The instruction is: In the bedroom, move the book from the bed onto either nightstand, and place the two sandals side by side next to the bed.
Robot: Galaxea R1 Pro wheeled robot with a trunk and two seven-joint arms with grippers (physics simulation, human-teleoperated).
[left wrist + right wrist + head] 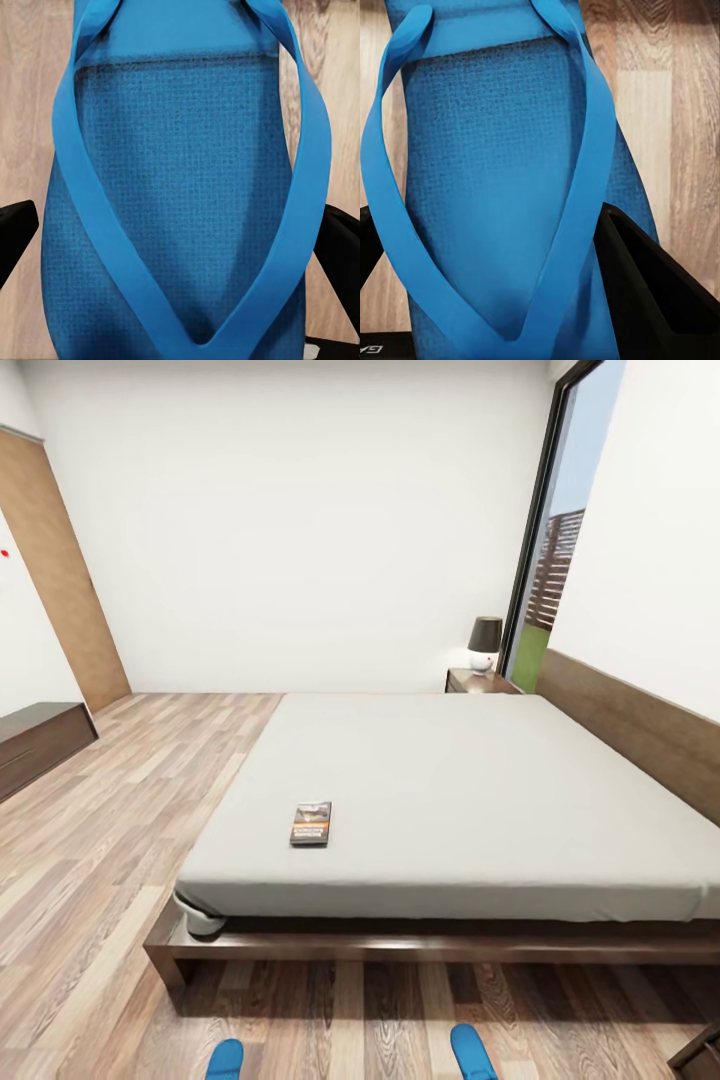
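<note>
A wood-plank floor [90, 860] fills the lower and left part of the head view. On it stands the bed [460, 945], centre to right. The book [311, 823] lies flat on the mattress, left of centre, near the front edge. Two blue sandals [225, 1058] [472, 1052] sit at the bottom edge, well apart. A nightstand [478, 681] stands at the bed's far right corner, carrying a lamp [484, 643].

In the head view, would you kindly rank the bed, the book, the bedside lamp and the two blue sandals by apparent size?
1. Pale grey mattress bed on dark wooden frame.
2. Dark-shaded bedside lamp.
3. Small dark paperback book, roughly lamp-sized; the lamp is farther, so this is unsure.
4. Bright blue sandals, alike, both cut off by the frame edge.
</note>
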